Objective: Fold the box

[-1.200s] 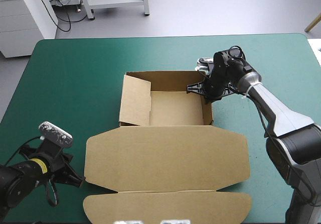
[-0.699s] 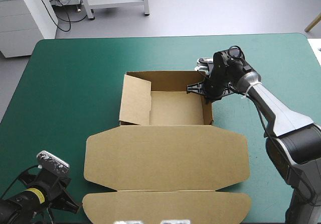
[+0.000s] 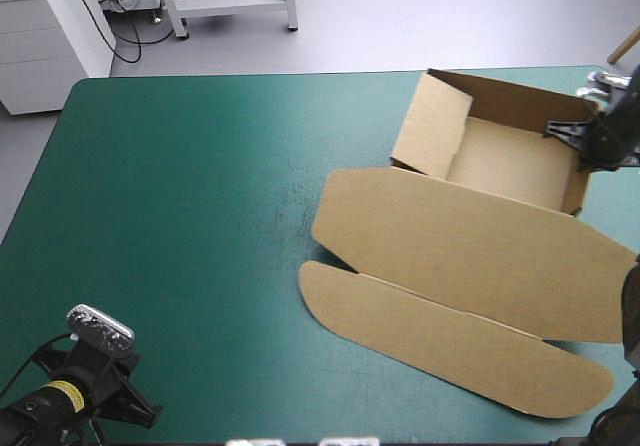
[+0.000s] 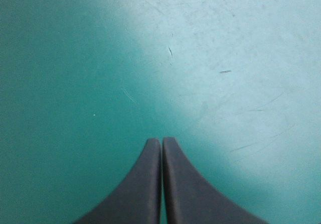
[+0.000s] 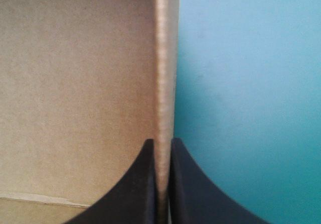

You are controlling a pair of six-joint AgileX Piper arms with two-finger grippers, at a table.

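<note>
Dragged rightward, the box (image 3: pixel 470 256) seems light, stiff; right gripper (image 5: pixel 160 146) pinches its wall (image 5: pixel 164 58) between the fingers; left gripper (image 4: pixel 161 143) closed, empty.

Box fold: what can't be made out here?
High view: the right gripper sits at the picture's right edge, which cuts off most of its arm; its grip on the box is too small to read.
Left wrist view: only teal-green cover ahead of the left gripper; no box.
Right wrist view: only the gripped wall, with board and teal-green table beside it; lid out of frame.

Teal-green table (image 3: pixel 180 216) — brown box (image 3: pixel 480 256), lid flat, toward its right edge.
</note>
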